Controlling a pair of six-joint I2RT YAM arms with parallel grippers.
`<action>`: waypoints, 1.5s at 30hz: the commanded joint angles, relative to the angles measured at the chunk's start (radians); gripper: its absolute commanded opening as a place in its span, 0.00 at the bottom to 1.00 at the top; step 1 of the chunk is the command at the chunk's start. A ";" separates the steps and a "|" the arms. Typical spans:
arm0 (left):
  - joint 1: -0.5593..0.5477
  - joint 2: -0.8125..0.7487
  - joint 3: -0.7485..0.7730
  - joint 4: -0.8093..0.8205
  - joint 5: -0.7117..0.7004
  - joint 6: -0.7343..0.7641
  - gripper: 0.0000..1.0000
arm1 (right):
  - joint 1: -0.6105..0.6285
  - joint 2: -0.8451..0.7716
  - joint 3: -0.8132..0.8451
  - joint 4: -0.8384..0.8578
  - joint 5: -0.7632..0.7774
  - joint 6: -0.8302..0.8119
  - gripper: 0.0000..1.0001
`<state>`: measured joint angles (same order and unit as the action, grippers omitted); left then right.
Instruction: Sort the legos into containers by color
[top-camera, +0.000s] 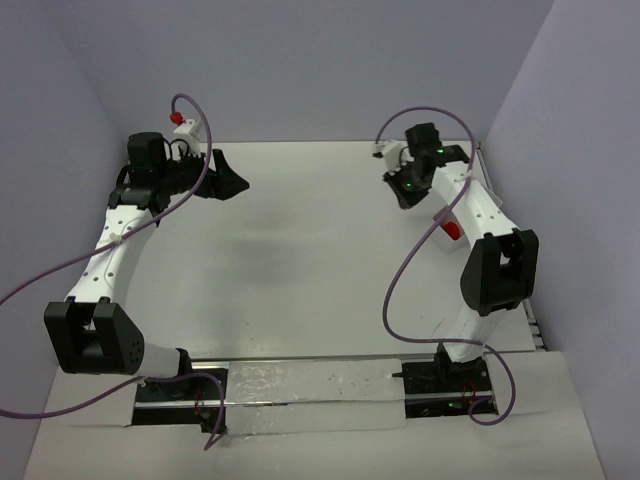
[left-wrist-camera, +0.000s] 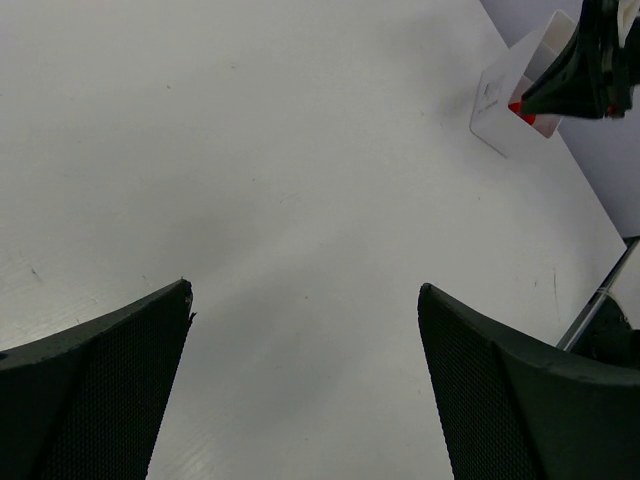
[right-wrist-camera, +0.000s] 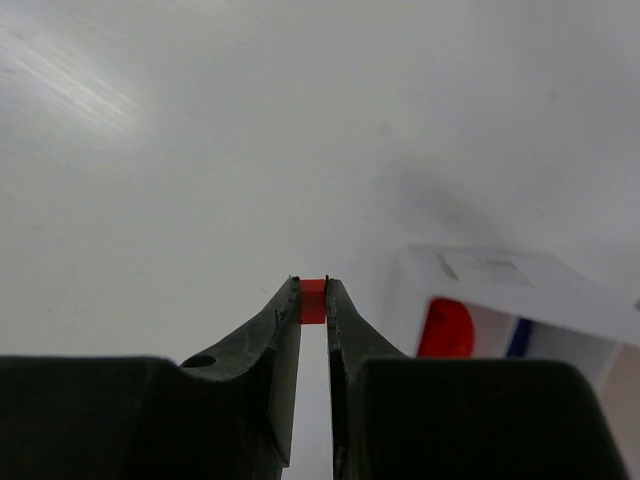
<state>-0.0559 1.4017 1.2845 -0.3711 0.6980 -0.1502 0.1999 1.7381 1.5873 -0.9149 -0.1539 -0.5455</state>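
Observation:
My right gripper (right-wrist-camera: 313, 285) is shut on a tiny red lego (right-wrist-camera: 313, 300) and holds it above the table, just left of a white translucent container (right-wrist-camera: 500, 275). That container holds a red piece (right-wrist-camera: 445, 328), and a dark blue or purple strip (right-wrist-camera: 517, 338) shows at its wall. In the top view the container (top-camera: 442, 239) with its red piece (top-camera: 452, 231) lies under the right arm, just below the right gripper (top-camera: 405, 193). My left gripper (left-wrist-camera: 305, 290) is open and empty over bare table at the far left (top-camera: 230, 182). The container also shows in the left wrist view (left-wrist-camera: 500, 100). No other containers or legos show.
A small white fitting with a red knob (top-camera: 184, 123) is part of my left gripper. Purple cables loop off both arms. Walls close the table at the back and right.

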 joint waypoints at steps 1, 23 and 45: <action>-0.034 -0.001 0.063 0.012 -0.054 0.029 0.99 | -0.134 -0.012 -0.003 -0.061 0.071 -0.108 0.02; -0.059 0.036 0.099 -0.005 -0.077 0.024 0.99 | -0.277 0.127 -0.044 0.054 0.152 -0.157 0.15; -0.059 0.034 0.099 -0.053 -0.110 0.060 0.99 | -0.221 0.007 0.070 -0.061 0.029 -0.062 0.60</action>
<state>-0.1101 1.4372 1.3396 -0.3882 0.6035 -0.1227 -0.0622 1.8504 1.5641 -0.9270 -0.0457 -0.6658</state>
